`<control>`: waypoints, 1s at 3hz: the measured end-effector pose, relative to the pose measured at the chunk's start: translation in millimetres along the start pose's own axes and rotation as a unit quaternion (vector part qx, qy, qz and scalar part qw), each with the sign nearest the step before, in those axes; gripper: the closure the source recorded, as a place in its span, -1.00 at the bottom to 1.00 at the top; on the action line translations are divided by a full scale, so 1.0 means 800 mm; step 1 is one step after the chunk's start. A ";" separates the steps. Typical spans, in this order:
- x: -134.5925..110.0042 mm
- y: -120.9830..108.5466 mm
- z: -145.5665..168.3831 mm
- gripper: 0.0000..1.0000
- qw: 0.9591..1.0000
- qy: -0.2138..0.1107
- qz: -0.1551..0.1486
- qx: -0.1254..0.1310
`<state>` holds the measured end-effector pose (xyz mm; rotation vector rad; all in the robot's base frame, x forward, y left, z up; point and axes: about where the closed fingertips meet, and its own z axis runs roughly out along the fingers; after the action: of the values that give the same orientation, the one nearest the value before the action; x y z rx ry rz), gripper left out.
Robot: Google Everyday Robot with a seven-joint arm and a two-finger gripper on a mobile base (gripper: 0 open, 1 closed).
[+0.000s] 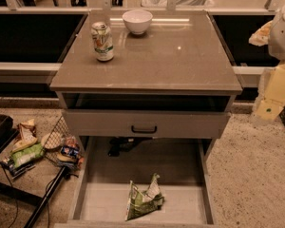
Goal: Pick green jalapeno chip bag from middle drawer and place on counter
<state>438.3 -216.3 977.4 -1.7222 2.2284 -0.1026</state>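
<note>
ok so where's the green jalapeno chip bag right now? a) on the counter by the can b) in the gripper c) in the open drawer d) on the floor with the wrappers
C: the green jalapeno chip bag lies on the floor of the open middle drawer, while the gripper sits at the right edge of the view, well away from it.

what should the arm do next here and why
Probably bring the gripper, now at the right edge of the view beside the cabinet, left and down toward the green jalapeno chip bag. The bag lies untouched on the floor of the open middle drawer, well apart from the gripper, so reaching it comes before any lift to the counter.
</note>
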 end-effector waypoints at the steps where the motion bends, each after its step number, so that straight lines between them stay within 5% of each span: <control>1: 0.000 0.000 0.000 -1.00 1.000 0.000 0.000 0.000; 3: -0.002 0.012 0.053 -1.00 0.999 0.021 -0.029 0.005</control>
<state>441.8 -206.7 935.4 -1.7961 2.2034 -0.1634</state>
